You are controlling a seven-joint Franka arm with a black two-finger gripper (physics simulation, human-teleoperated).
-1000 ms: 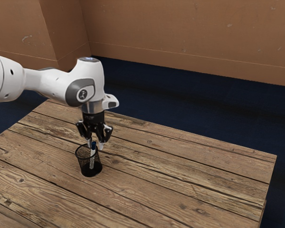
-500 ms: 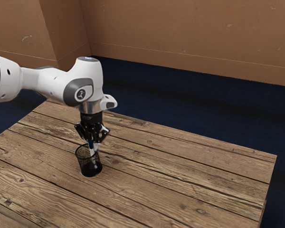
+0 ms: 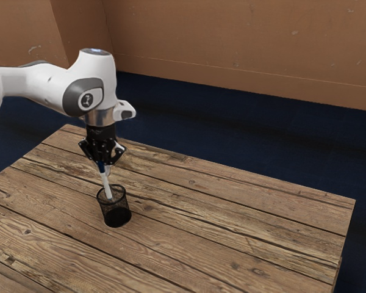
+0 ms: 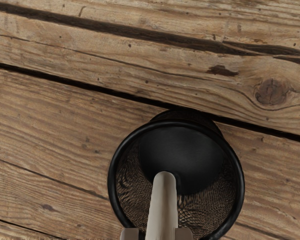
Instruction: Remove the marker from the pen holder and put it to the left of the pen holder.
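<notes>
Closed on the marker (image 3: 106, 183) with the fingers (image 3: 102, 161), pressing from two sides near the blue end, opened no wider than the barrel. Pointing white end down, a little aslant, at the mouth of the holder (image 3: 118, 216) – either just inside the rim or just over it, cannot tell which. Resting upright on the tabletop (image 3: 232, 226), in the holder's case. Judged by look, light and stiff, unlikely to bend or break, but smooth and round, so apt to swivel or slip under a high, short hold. Better gripped lower, nearer the middle, for balance; good enough here with steady pressure and slow turns. Needs more lift first, straight up, to get the low end well past the rim before any sideways travel. Could otherwise snag the mesh and tip the light holder. Then carry left, lower gently, lay flat – and guard against rolling on release.
</notes>
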